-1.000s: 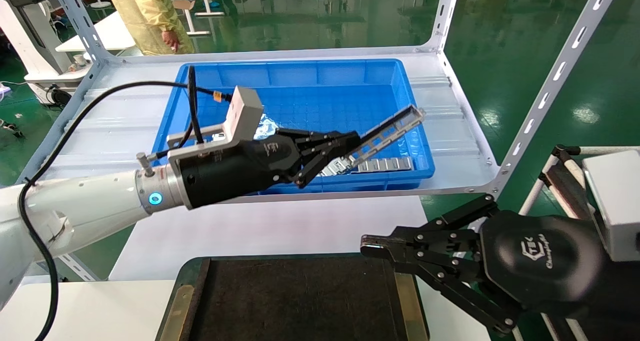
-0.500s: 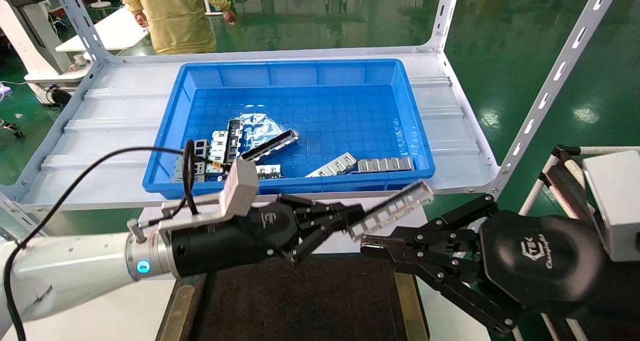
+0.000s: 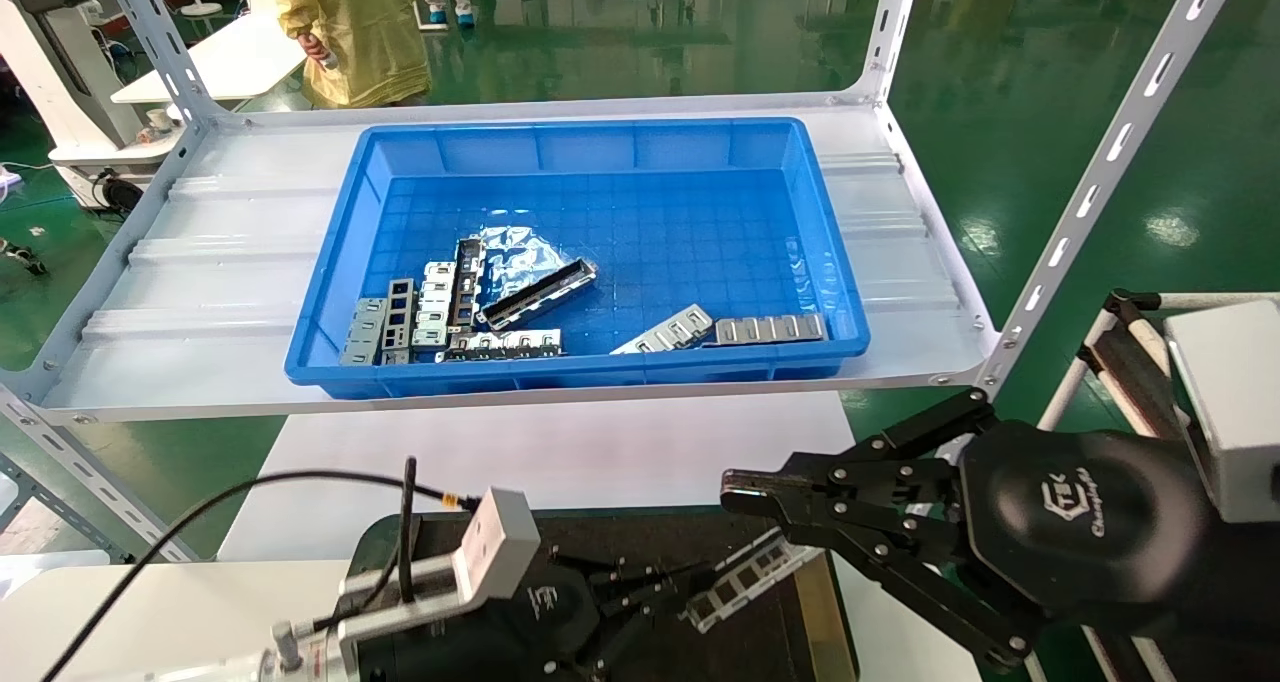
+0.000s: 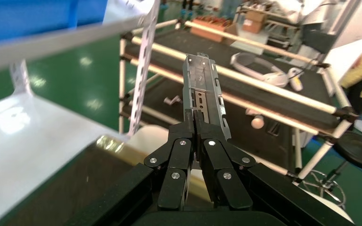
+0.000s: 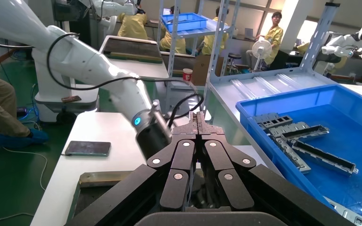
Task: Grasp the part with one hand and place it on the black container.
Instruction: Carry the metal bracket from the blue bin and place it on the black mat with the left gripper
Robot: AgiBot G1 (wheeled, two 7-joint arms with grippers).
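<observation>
My left gripper (image 3: 690, 590) is shut on one end of the part (image 3: 752, 576), a slim grey channel bar with rectangular cutouts. It holds the part high over the right half of the black container (image 3: 480, 542) at the bottom of the head view. In the left wrist view the part (image 4: 202, 92) sticks out past the closed fingertips (image 4: 194, 123), over the container's brass-coloured strip (image 4: 111, 143). My right gripper (image 3: 735, 492) is shut and empty, parked just right of the part; it also shows in the right wrist view (image 5: 198, 123).
A deep blue bin (image 3: 600, 372) on the white shelf (image 3: 220, 252) behind holds several metal strips and a darker channel bar (image 3: 537, 293). A slanted shelf post (image 3: 1100, 177) stands at the right. A person in yellow (image 3: 350, 22) stands beyond the shelf.
My left gripper has carried the part out of the blue bin, toward me and down, but still well above the black container. The right gripper has not moved.
</observation>
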